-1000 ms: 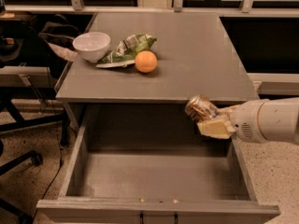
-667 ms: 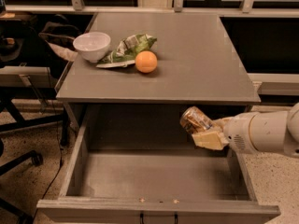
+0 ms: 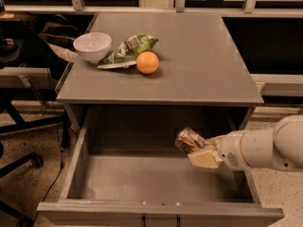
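Note:
My gripper point(image 3: 201, 150) comes in from the right on a white arm and is shut on a small can point(image 3: 188, 140), which lies tilted with its shiny end toward the camera. It hangs over the right half of the open drawer point(image 3: 142, 178), above the drawer floor. On the grey tabletop point(image 3: 199, 65) above stand a white bowl point(image 3: 93, 46), a green chip bag point(image 3: 127, 50) and an orange point(image 3: 147, 62), all at the left rear.
The drawer front point(image 3: 161, 214) sticks out toward the camera. An office chair base point(image 3: 19, 162) stands on the floor at the left. A window ledge point(image 3: 277, 84) runs along the right behind the table.
The gripper with the can has moved left and down, from beside the table's front right corner to inside the space over the open drawer.

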`<state>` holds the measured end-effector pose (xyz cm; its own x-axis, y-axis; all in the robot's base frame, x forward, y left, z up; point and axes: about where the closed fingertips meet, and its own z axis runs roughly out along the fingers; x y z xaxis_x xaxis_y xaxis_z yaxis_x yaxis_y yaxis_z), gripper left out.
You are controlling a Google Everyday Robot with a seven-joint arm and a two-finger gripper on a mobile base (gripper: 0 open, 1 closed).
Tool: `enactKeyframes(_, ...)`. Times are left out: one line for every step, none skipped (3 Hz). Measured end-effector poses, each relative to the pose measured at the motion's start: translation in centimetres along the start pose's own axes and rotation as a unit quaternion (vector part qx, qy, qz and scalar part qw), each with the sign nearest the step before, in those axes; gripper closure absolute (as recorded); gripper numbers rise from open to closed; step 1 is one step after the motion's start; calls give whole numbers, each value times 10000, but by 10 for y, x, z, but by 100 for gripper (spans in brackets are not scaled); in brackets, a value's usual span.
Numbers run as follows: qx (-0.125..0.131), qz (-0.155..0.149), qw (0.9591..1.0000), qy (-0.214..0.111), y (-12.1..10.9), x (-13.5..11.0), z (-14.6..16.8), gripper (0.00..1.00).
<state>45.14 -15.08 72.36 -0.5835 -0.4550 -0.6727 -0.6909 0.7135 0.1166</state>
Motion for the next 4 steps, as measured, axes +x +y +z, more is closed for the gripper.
enactKeyframes(-40,4,10000,-28,-1,12,14,100)
enactKeyframes(-46,19,10000,-74,-5,21,27,100)
enactKeyframes(-50,65,10000,-21,-11,31,41,100)
enactKeyframes(-72,124,9999,75,-16,40,53,100)
